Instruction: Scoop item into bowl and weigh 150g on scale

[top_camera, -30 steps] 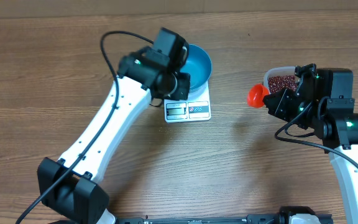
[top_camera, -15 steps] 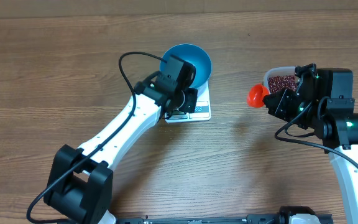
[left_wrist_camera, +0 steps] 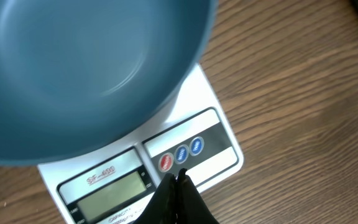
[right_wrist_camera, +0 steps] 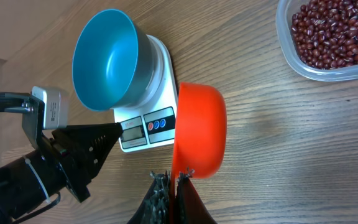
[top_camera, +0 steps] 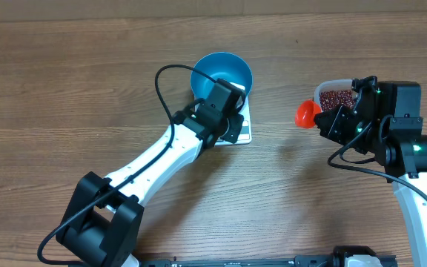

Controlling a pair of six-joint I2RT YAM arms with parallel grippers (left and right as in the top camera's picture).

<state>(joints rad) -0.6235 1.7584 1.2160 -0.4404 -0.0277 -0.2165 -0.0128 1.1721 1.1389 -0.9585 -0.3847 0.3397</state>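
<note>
While the closed left gripper (left_wrist_camera: pixel 178 179) is pointing at the buttons (left_wrist_camera: pixel 181 155) of the scale (left_wrist_camera: pixel 207 87), at 6 o'clock of the blue bowl (left_wrist_camera: pixel 86 68), it is needing one light, square press; the right gripper (right_wrist_camera: pixel 171 179) is clamping the orange scoop (right_wrist_camera: pixel 197 130) near the beans (right_wrist_camera: pixel 331 34).

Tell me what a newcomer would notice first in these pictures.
First comes the bright blue bowl, empty, sitting on the white scale at the far middle of the table. The left tool is shut, with its tip at the scale's buttons. Next comes the orange scoop, gripped by the right tool off to the right. It is tipped on its side near a clear tub of red-brown beans.
</note>
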